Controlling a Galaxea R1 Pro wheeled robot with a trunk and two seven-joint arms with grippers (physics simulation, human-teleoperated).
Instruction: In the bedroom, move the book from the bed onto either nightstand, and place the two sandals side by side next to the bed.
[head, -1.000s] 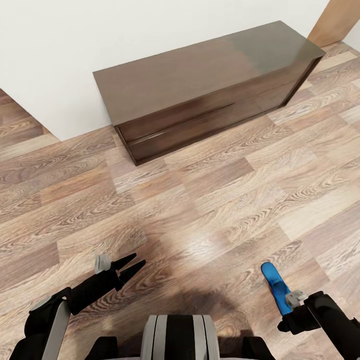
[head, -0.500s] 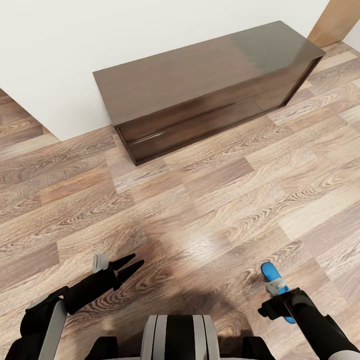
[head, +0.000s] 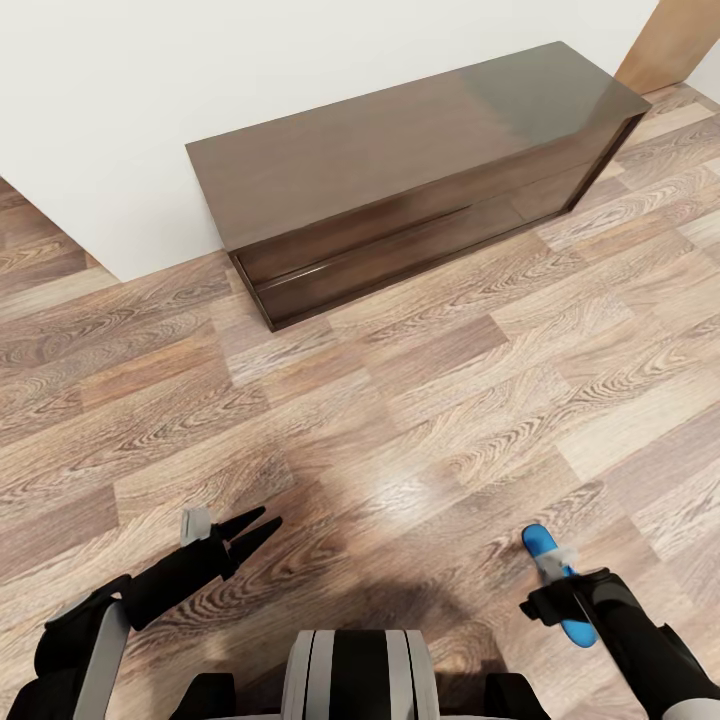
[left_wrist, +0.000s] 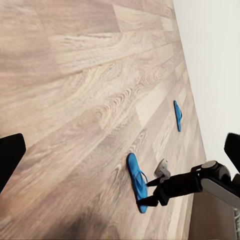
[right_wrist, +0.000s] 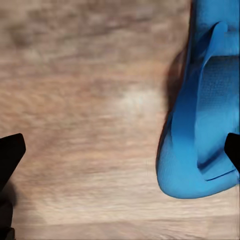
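Wood floor lies under the robot, and one blue sandal (head: 553, 583) lies flat on it, pointing toward the robot, right under the spread-wide right end effector (head: 545, 603), far from the left end effector (head: 258, 528), also spread wide.

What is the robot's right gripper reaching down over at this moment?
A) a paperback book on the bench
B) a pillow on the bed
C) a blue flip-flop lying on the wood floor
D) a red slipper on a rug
C: the right gripper hangs open just above a bright blue sandal lying flat on the wood-plank floor, and the right wrist view shows that sandal close up.
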